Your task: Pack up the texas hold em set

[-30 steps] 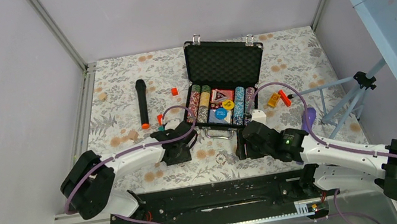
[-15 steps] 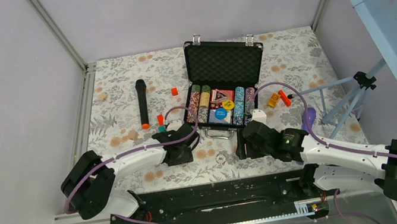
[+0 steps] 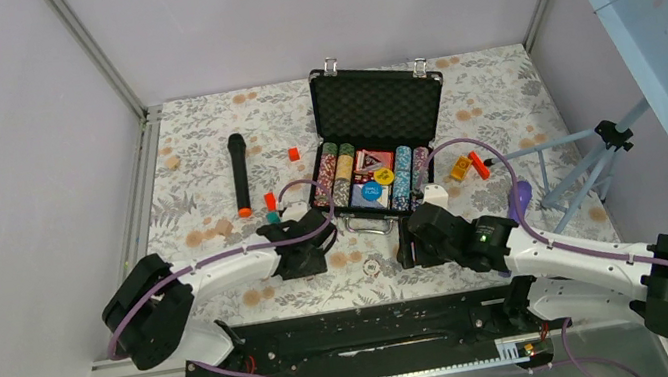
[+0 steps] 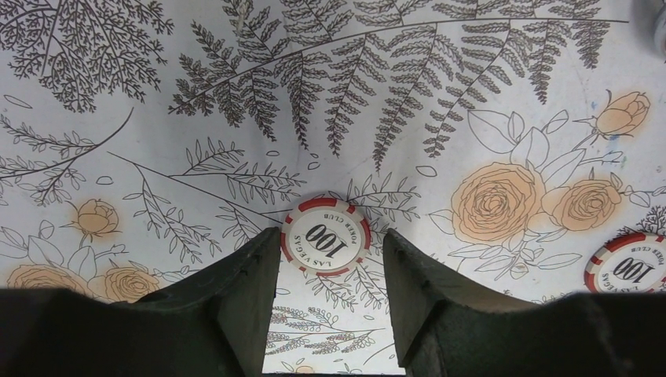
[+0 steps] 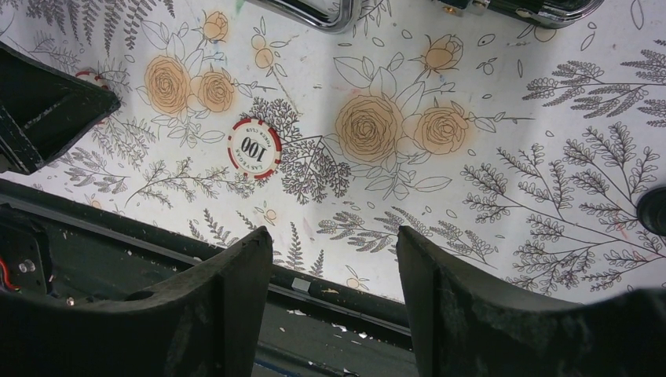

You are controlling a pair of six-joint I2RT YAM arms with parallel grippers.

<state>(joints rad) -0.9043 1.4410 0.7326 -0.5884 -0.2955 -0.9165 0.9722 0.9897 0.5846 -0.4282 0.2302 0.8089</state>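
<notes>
Arms [image 3: 221, 265] reach forward, low over desk [image 3: 497, 92]. Left gripper [image 4: 330, 243] jaws spread, straddling flat 100 chip [image 4: 325, 236]; right gripper [image 5: 334, 236] jaws spread, empty, second chip [image 5: 254, 148] ahead. Briefcase [image 3: 378, 106] open at far centre, chip rows [image 3: 336, 176] inside.

"100", "LAS VEGAS" and "POKER CLUB" are printed on a red-and-white chip [image 4: 326, 236]; "100" is read on a second chip [image 4: 628, 267].
</notes>
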